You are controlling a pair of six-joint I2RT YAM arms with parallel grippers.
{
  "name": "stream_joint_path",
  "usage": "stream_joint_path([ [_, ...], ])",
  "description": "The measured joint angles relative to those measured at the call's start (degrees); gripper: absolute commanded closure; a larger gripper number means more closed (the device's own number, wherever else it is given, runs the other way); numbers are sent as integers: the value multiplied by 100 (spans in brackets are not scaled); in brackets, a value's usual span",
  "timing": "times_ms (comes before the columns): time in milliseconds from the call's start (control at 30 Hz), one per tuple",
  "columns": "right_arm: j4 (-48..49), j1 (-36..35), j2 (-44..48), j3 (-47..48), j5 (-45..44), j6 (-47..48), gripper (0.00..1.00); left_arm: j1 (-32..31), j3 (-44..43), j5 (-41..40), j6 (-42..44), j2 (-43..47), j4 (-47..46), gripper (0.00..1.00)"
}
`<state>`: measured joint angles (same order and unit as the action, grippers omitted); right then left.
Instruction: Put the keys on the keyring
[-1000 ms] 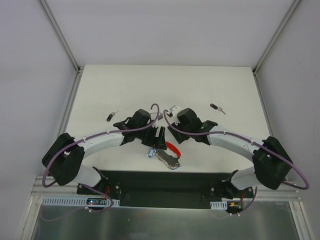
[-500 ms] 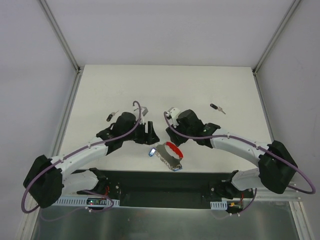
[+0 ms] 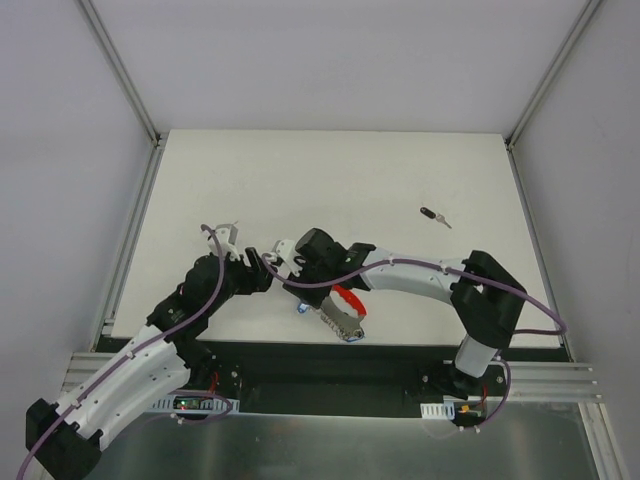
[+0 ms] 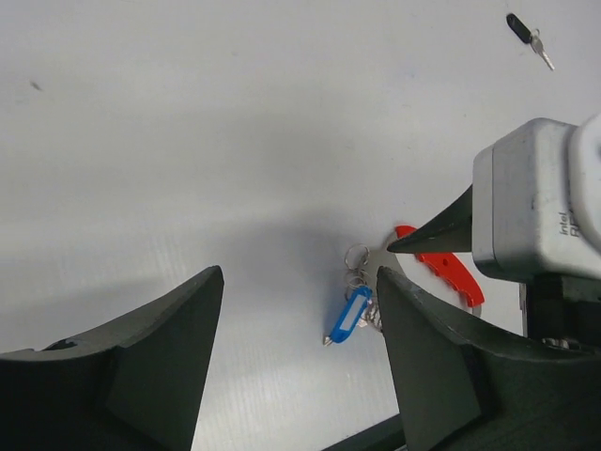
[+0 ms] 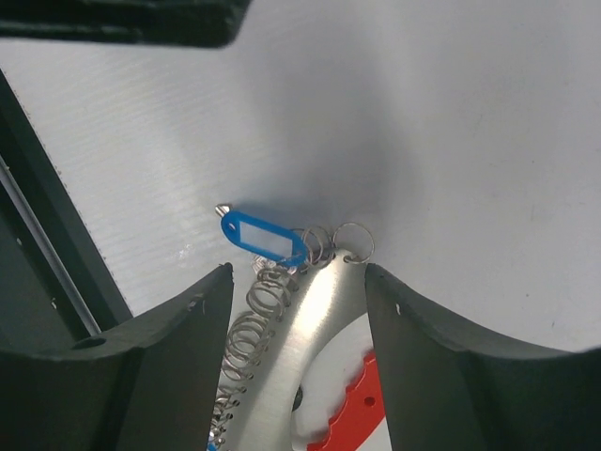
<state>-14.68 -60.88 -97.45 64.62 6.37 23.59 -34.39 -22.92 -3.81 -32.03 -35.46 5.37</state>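
Swung leftward since the earlier frame, the right gripper (image 5: pixel 298 272), jaws spread and empty, hovered directly above the blue-tagged key (image 5: pixel 263 235). The key lay against the chain of the keyring (image 5: pixel 349 399) near the front edge of the table (image 3: pixel 330 180), its long axis crossing the finger gap. Left gripper (image 4: pixel 299 282), likewise spread, stood farther off.

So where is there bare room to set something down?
Bare: the far half of the table, bordered only by the black-headed key at right. Crowded: near centre, where left claw and right claw hang by the keyring and blue-headed key.

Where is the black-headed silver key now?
Top view: the black-headed silver key lies alone on the white table's right side, far beyond the red plastic keyring.
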Motion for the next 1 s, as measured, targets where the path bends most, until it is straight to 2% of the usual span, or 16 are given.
stream_joint_path([
  [233, -295, -151, -553, 472, 7, 245, 43, 0, 461, -726, -24, 1032, 240, 34],
  [467, -581, -236, -953, 581, 11, 562, 51, 0, 509, -881, -13, 1207, 374, 33],
  [600, -625, -225, -1003, 584, 7, 737, 68, 0, 509, -870, -11, 1154, 400, 33],
  [633, -621, -227, -1003, 584, 11, 782, 76, 0, 509, -866, -11, 1119, 396, 33],
  [733, -568, -223, -968, 584, 9, 890, 91, 0, 509, -850, -9, 1029, 396, 32],
  [800, -505, -223, -887, 575, 13, 951, 94, 0, 509, -815, -7, 968, 396, 32],
  [833, -481, -225, -837, 555, 15, 970, 98, 0, 509, -800, -2, 949, 396, 32],
  [1000, -380, -188, -376, 205, 131, 1060, 99, 0, 509, -551, 153, 885, 356, 31],
])
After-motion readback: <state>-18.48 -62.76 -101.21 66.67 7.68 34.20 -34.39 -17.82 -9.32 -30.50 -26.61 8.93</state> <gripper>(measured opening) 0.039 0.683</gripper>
